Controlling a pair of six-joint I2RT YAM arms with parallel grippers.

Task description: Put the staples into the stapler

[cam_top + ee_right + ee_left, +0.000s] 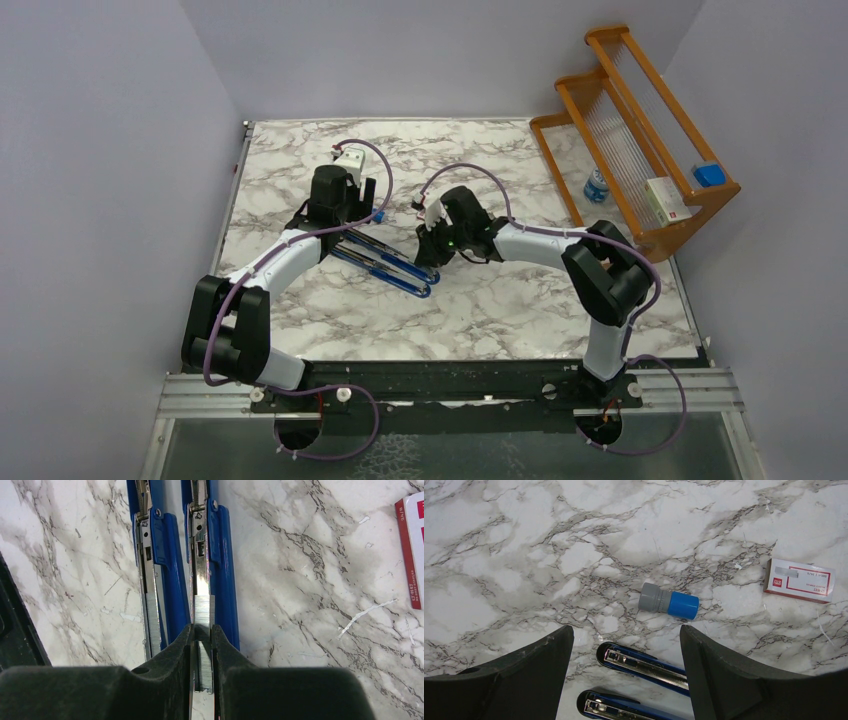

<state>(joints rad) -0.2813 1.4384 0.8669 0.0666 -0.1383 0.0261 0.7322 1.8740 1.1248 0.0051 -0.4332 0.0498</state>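
While the right gripper (pixel 202 632) pinches a staple strip (pixel 203 612) over the opened blue stapler (pixel 223 565), insertion is in hand.
Stapler lies mid-table; left gripper (pixel 625 632) is spread astride its left end, empty. Next, likely: seat the strip flush in the rail, then release.

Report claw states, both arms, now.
Left claw: open, holding nothing.
Right claw: closed on staples, over the stapler.
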